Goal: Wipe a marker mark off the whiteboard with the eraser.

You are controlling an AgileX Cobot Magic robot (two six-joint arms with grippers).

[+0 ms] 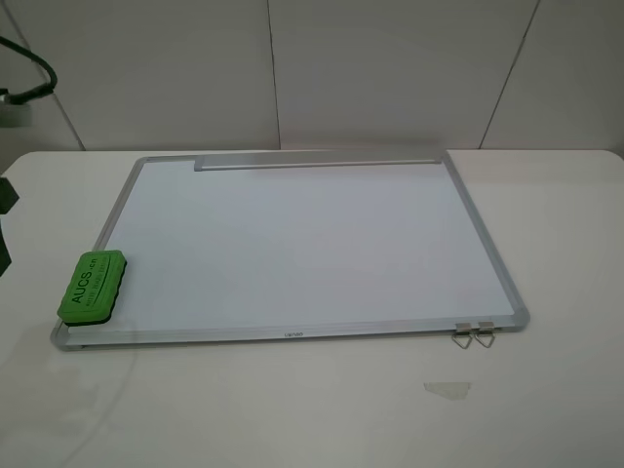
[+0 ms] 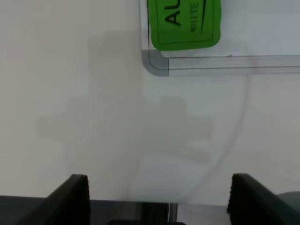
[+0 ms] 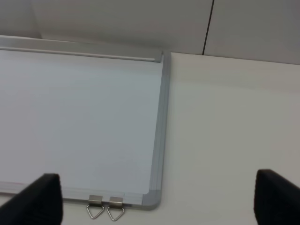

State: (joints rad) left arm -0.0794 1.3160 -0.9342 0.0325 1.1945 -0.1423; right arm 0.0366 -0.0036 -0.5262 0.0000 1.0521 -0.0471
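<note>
The whiteboard (image 1: 312, 244) lies flat on the white table, its grey tray strip (image 1: 317, 162) along the far edge and two metal clips (image 1: 474, 333) at the near right corner. The green eraser (image 1: 92, 286) rests on the board's near left corner, lettering up. No marker mark shows on the board in any view. My left gripper (image 2: 161, 199) is open above bare table, short of the board corner (image 2: 157, 63) and the eraser (image 2: 183, 23). My right gripper (image 3: 161, 199) is open high above the table, well back from the board and the clips (image 3: 105, 206).
A small pale patch (image 1: 447, 389) lies on the table in front of the board. A dark cable (image 1: 39, 68) hangs at the far left. A white panelled wall stands right behind the table.
</note>
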